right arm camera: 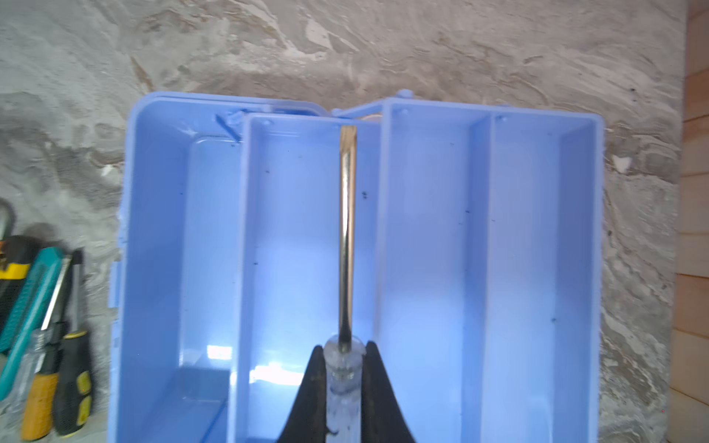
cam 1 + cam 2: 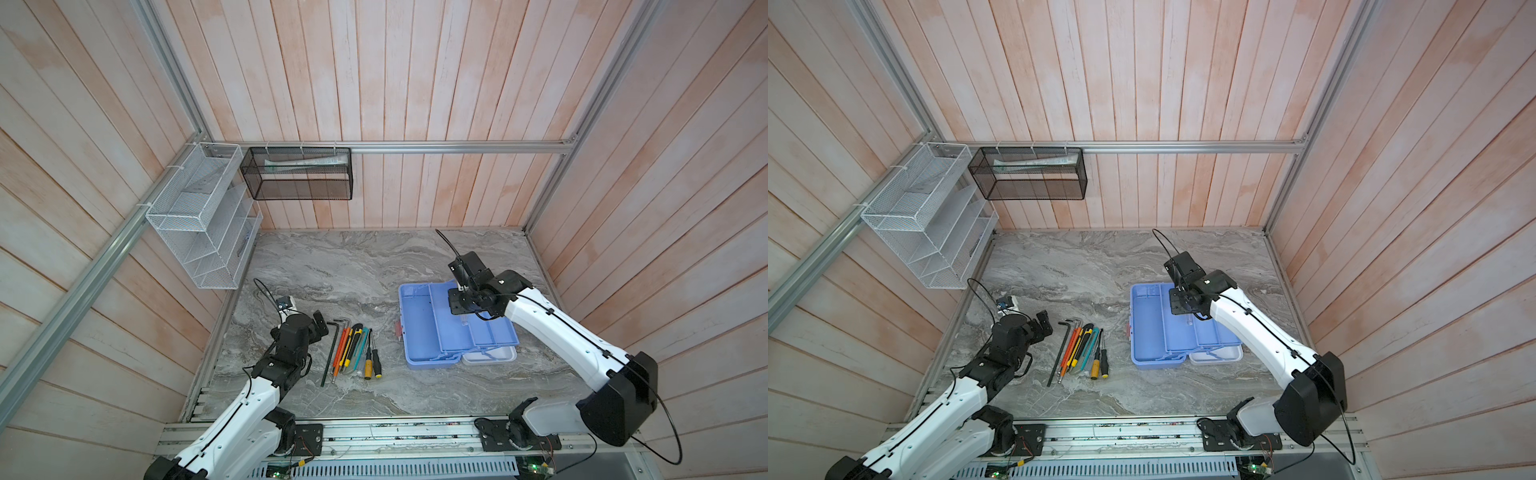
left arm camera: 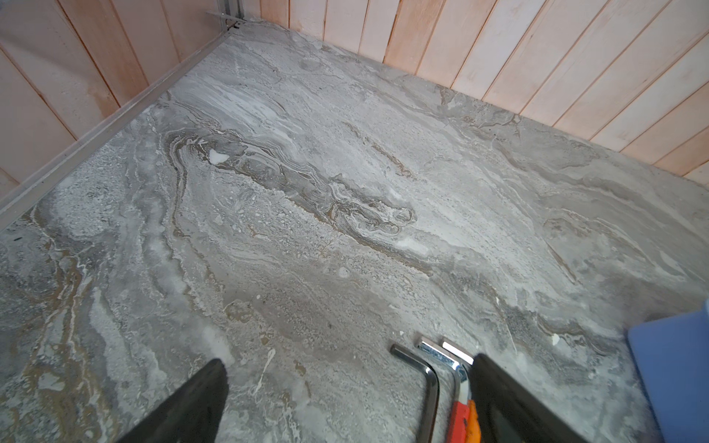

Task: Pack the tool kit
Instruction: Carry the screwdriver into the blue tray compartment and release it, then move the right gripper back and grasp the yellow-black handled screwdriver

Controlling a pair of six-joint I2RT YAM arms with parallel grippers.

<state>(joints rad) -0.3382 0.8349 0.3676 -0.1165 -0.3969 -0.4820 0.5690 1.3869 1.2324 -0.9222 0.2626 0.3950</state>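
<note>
Top and wrist views of the work cell. The table (image 2: 353, 266) is a grey, veined marble-look slab, closed in on three sides by walls (image 2: 415, 83) of pale pink wooden planks. Aluminium rails (image 2: 415, 146) run along the walls and carry a white basket (image 2: 199, 208) on the left and a black basket (image 2: 299, 174) at the back, both of wire mesh.

The tool kit (image 2: 432, 362) stands open on the right half of the table, its blue trays (image 2: 478, 332) folded out and its white lid (image 2: 490, 355) lying at the near right corner. The right gripper (image 1: 343, 345) hangs above it, pinching a clear-handled screwdriver (image 1: 347, 230) whose shaft lies over a middle tray; contact with the tray cannot be told.

Left of the kit, apart from it, hex keys (image 2: 334, 345), knives (image 2: 351, 345) and screwdrivers (image 2: 374, 361) lie side by side in a row. The left gripper (image 3: 347, 364) hovers just beside the hex keys, jaws spread wide and holding nothing.
</note>
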